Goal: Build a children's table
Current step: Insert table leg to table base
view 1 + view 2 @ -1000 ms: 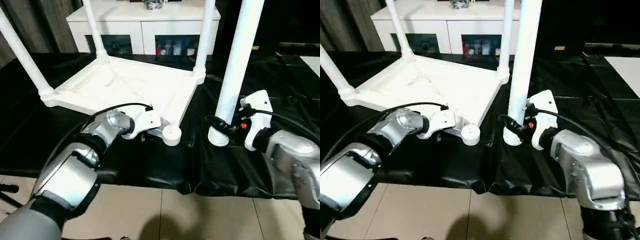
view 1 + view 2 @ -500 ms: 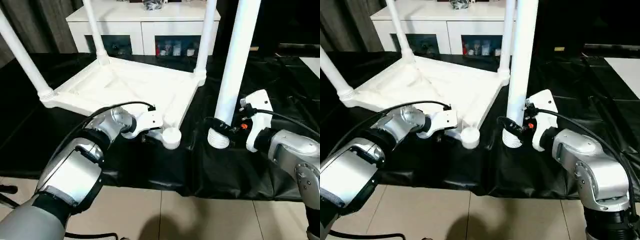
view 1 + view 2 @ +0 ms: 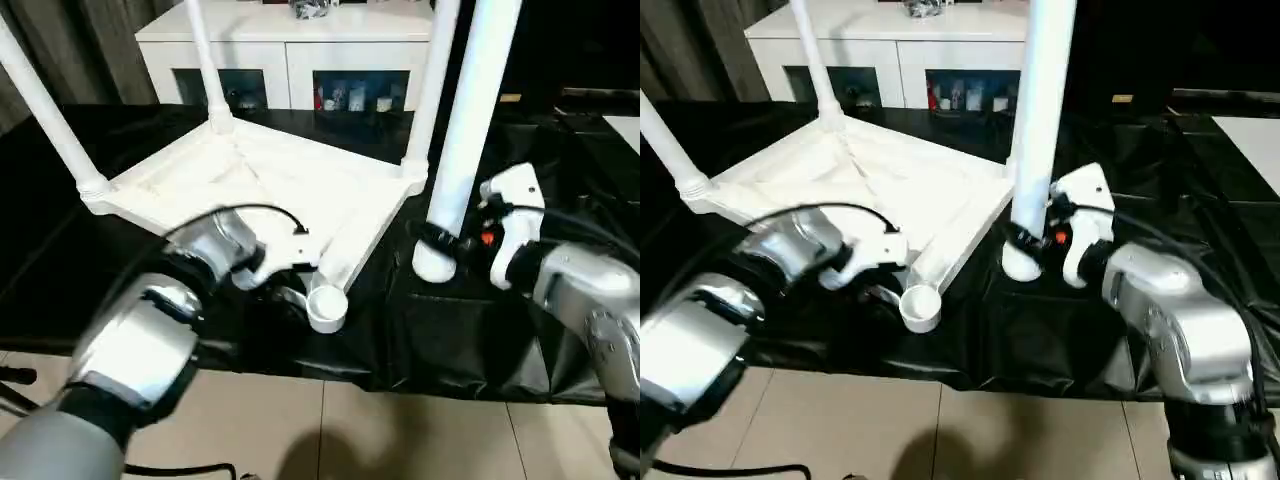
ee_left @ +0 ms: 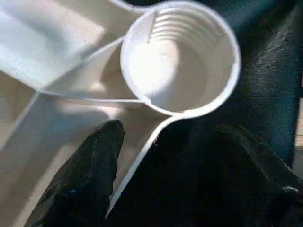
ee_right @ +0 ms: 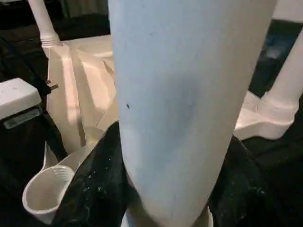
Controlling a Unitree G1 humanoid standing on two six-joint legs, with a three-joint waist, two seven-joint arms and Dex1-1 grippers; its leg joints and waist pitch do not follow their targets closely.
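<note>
The children's table top (image 3: 270,185) lies upside down on the black cloth. Three white legs stand in its sockets: one at the left (image 3: 50,110), one at the back (image 3: 205,70), one at the back right (image 3: 430,90). The near corner socket (image 3: 325,306) is empty, and its ribbed inside shows in the left wrist view (image 4: 177,56). My left gripper (image 3: 288,292) is open beside that socket, astride the top's rim, with one finger (image 4: 90,175) inside the rim. My right gripper (image 3: 437,240) is shut on the fourth leg (image 3: 470,110), upright with its lower end above the cloth.
The black-covered work table (image 3: 480,330) ends close in front of me, with tiled floor (image 3: 350,430) below its edge. A white cabinet with glass doors (image 3: 290,50) stands behind it. A white sheet (image 3: 1250,135) lies at the far right.
The table top has swung, so its empty near socket is now closer to me, together with my left gripper. The held leg's lower end has stayed about where it was.
</note>
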